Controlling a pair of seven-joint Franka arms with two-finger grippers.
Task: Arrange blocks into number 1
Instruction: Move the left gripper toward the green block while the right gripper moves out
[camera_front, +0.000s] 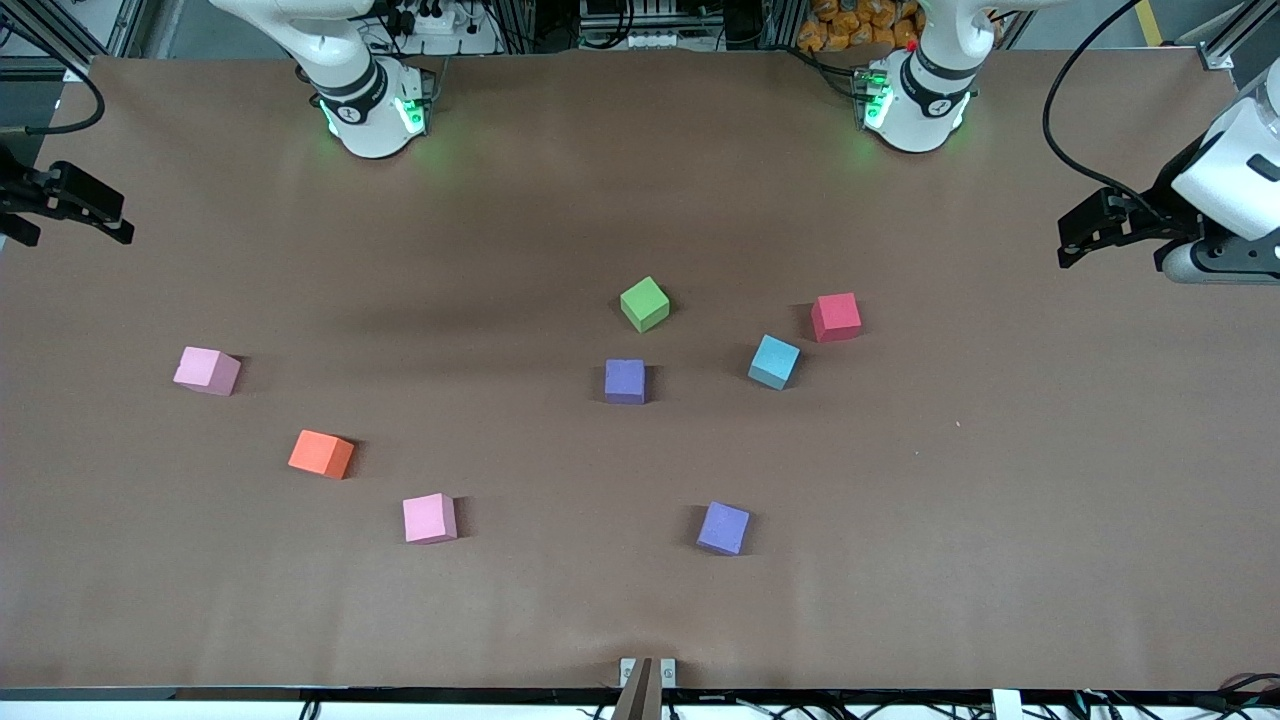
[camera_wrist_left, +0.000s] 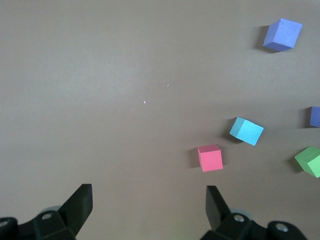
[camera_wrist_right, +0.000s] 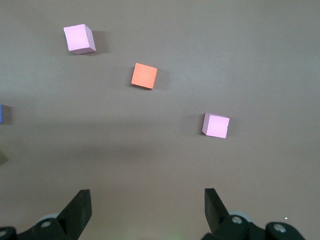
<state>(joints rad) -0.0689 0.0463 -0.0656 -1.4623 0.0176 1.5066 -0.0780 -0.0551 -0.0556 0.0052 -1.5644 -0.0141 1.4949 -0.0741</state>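
In the front view we see eight matte cubes, well apart, on the brown table (camera_front: 560, 200). The green block (camera_front: 644, 303), a purple block (camera_front: 625, 381), the light blue block (camera_front: 774, 361) and the red block (camera_front: 835, 317) lie near the middle. A second purple block (camera_front: 723, 528) is nearest the camera. Two pink blocks (camera_front: 207, 371) (camera_front: 429, 518) and the orange block (camera_front: 321, 454) lie toward the right arm's end.

In the left wrist view, the left gripper (camera_wrist_left: 149, 202) has its fingers spread wide and holds nothing.

In the right wrist view, the right gripper (camera_wrist_right: 148, 201) is also spread wide and empty.
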